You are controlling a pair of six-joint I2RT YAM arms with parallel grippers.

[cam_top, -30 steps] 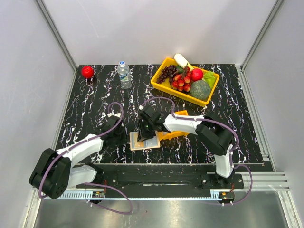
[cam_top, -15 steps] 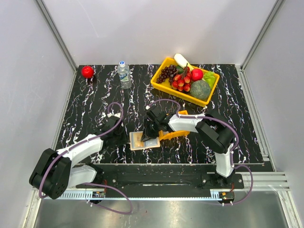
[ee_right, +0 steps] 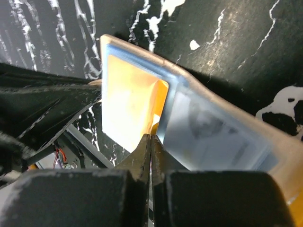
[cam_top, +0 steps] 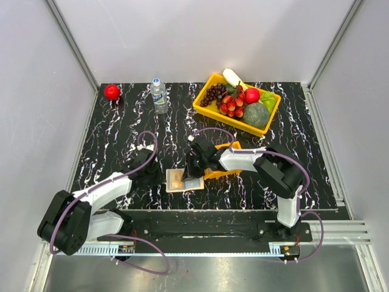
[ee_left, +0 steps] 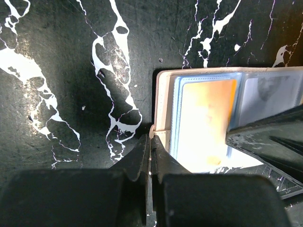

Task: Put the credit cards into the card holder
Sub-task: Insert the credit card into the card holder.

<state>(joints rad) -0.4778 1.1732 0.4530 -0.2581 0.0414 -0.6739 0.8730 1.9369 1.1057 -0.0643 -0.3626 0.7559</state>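
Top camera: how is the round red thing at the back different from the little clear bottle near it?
The round red fruit is solid red and ball-shaped, but the clear plastic water bottle is see-through and tall. The fruit sits low in the far left corner, while the bottle stands upright, further to the right. Both are small and rest at the back of the black marbled table.

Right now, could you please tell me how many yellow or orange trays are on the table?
2. A large yellow plastic tray of fruit at the back right; a small orange square tray mid-table, partly hidden by the right arm.
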